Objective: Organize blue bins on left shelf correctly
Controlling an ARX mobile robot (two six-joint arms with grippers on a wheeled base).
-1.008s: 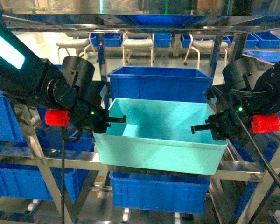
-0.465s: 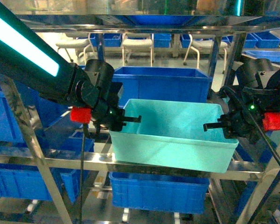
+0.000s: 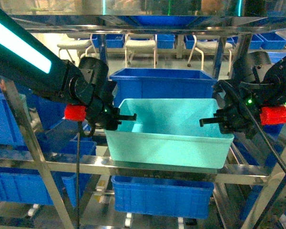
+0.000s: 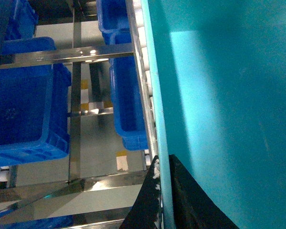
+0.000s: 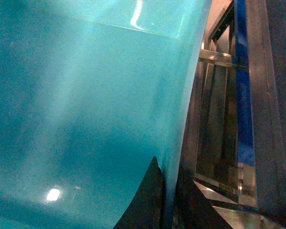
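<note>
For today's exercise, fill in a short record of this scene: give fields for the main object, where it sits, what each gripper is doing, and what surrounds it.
main object: turquoise bin, open top, nothing visible inside
position: held up at the steel shelf tier, in front of a dark blue crate
left gripper: shut on the bin's left wall, a finger on each side of the rim
right gripper: shut on the bin's right wall
below: another blue crate on the lower tier
background: chairs behind the rack

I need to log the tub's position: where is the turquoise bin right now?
Head view, centre: the turquoise bin is held up at the steel shelf, before a dark blue crate, gripped by left gripper and right gripper.
</note>
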